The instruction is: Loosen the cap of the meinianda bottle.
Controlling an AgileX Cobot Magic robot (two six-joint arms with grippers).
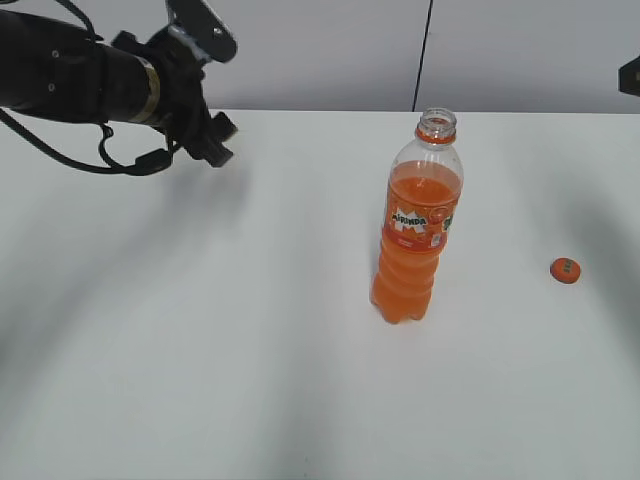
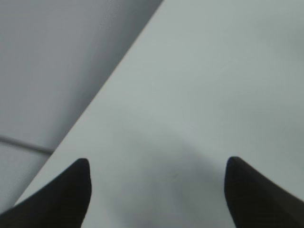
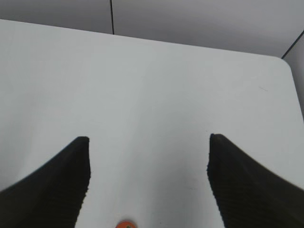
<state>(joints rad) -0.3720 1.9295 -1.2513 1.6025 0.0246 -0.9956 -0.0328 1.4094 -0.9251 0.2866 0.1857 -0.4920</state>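
The meinianda bottle [image 1: 416, 222] stands upright in the middle of the white table [image 1: 250, 330], with no cap on its neck. The orange cap [image 1: 565, 269] lies flat on the table to the right of the bottle; its top edge also shows at the bottom of the right wrist view [image 3: 126, 224]. My left gripper [image 1: 210, 140] hangs raised over the far left of the table, well away from the bottle; its jaws [image 2: 156, 164] are open and empty. My right gripper [image 3: 148, 138] is open and empty above the cap. In the exterior view only a dark bit of the right arm [image 1: 630, 75] shows.
A grey wall with a dark vertical seam [image 1: 423, 55] stands behind the table. The table's far right rounded corner [image 3: 284, 61] shows in the right wrist view. The table's far edge [image 2: 99, 95] shows in the left wrist view.
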